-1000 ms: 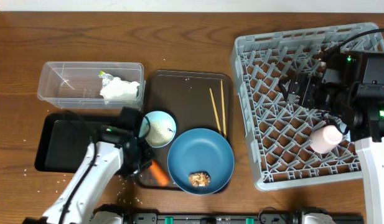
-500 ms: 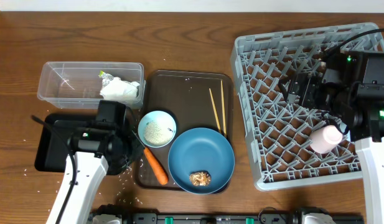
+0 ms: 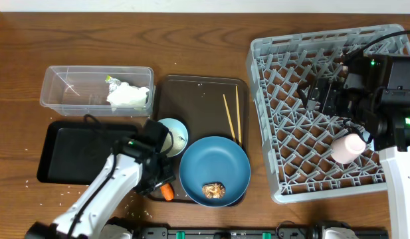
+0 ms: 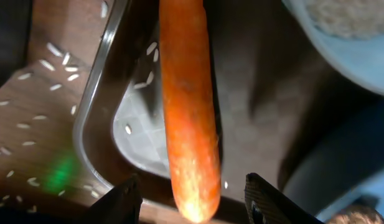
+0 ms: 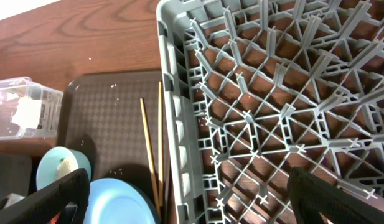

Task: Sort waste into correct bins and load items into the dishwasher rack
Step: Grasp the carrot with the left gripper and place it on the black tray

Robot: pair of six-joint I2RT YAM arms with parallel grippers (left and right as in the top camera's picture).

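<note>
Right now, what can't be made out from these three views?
- Carrot: overhead, left arm covers all but one end; left wrist view cuts its far end at the top edge.
- Light blue bowl: overhead, partly under the left arm.
- Pink cup: overhead, right arm overlaps its rim; upright or tipped unclear.
- Brown lump on the blue plate: too small to identify.

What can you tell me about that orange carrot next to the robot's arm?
The carrot is a smooth, glossy orange stick, whole, with a rounded end. It lies flat on the dark brown tray, near that tray's front left corner, with loose rice grains scattered nearby. The left gripper straddles its rounded end, fingers open and not touching it. From overhead, the arm hides all but its tip.
</note>
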